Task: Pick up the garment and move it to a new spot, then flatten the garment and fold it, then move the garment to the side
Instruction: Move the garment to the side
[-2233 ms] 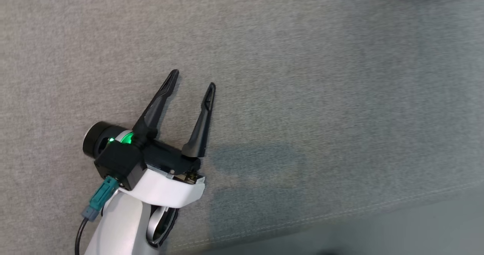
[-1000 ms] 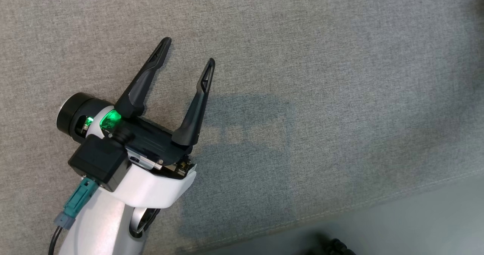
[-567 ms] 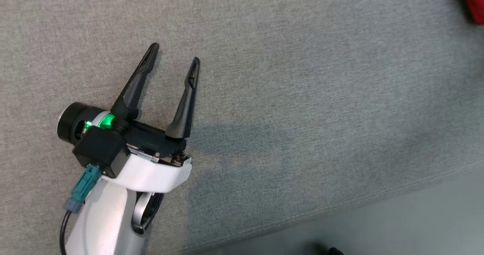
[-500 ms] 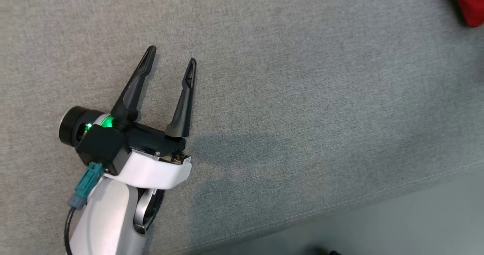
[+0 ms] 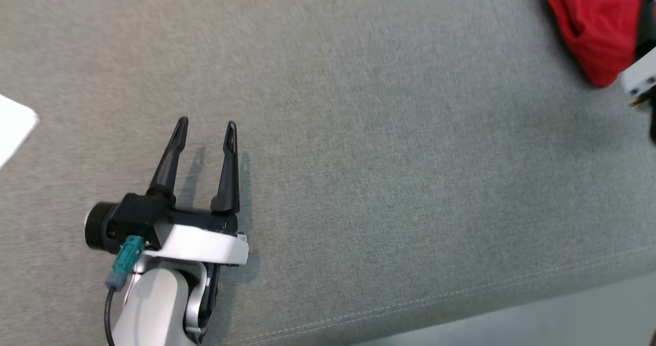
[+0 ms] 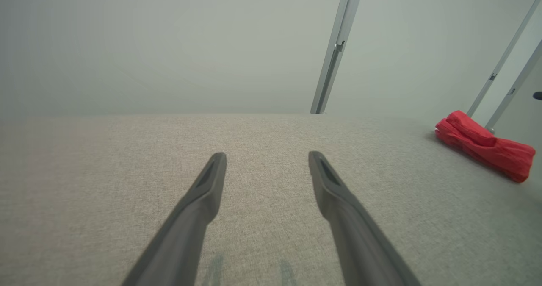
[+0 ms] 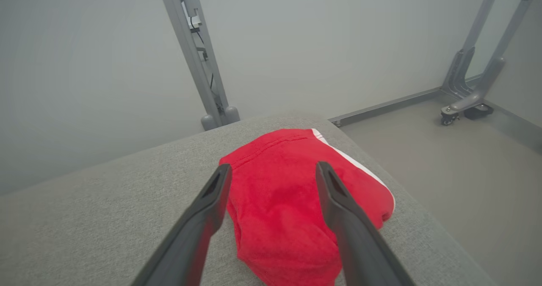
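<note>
The garment (image 5: 594, 23) is a red bundle with a white stripe, lying folded at the far right corner of the grey fabric surface (image 5: 384, 156). In the right wrist view my right gripper (image 7: 273, 168) is open, its two fingers spread just above the garment (image 7: 279, 205) with nothing held. My right arm's pale wrist (image 5: 638, 77) sits beside the garment at the head view's right edge. My left gripper (image 5: 206, 125) is open and empty low over bare fabric at the lower left, far from the garment (image 6: 482, 146). My left gripper (image 6: 266, 156) points across bare fabric.
The surface's stitched front edge (image 5: 410, 302) runs along the bottom, with floor (image 5: 564, 320) beyond it. A white sheet corner (image 5: 13, 128) lies at the left edge. Grey metal frame posts (image 7: 194, 53) and a wheeled base (image 7: 461, 99) stand behind the surface, near the garment's corner.
The head camera has swung, bringing the red garment, my right wrist and the white sheet corner into the picture. My left gripper stays open and now sits higher above the fabric, pointing more straight up the view.
</note>
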